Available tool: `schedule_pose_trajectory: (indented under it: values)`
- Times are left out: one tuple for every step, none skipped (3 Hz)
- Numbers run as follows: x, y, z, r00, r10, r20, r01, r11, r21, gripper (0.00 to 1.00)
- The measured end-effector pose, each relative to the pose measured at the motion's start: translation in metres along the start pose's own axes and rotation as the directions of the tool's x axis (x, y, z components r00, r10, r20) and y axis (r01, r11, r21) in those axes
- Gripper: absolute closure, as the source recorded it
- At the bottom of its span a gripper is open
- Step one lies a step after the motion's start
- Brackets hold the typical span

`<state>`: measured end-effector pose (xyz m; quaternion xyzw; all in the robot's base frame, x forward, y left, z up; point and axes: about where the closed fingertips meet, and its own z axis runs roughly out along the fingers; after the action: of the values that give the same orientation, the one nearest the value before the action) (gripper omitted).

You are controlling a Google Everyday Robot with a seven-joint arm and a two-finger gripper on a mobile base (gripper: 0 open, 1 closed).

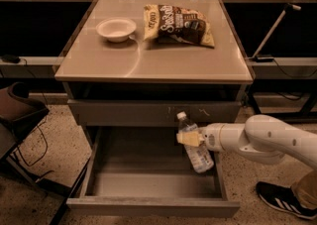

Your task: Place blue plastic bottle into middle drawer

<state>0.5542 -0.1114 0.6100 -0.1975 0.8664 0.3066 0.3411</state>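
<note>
Camera view.
- One hand [187,139], closed around the bottle's upper body.
- One blue plastic bottle [199,156], tilted with its cap up-left, held over the right side of the drawer.
- One middle drawer [148,205], pulled open.
- One shut drawer front [124,113] above it.
- On the surface [148,65]: one white bowl [116,28] and one snack bag [178,25], just beside each other.
- One black shoe [280,200], lower right.
</note>
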Motion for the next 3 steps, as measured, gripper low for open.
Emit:
schedule_pose_trajectory:
  values:
    - [0.027,-0.009,0.022,0.998,0.055,-0.022,-0.055,0.998,-0.029,1.0]
    - [0.036,0.006,0.015,1.0,0.027,0.006,-0.027,0.9996,0.0,1.0]
    - [0.05,-0.005,0.015,0.994,-0.034,0.107,0.024,0.9957,0.09,1.0]
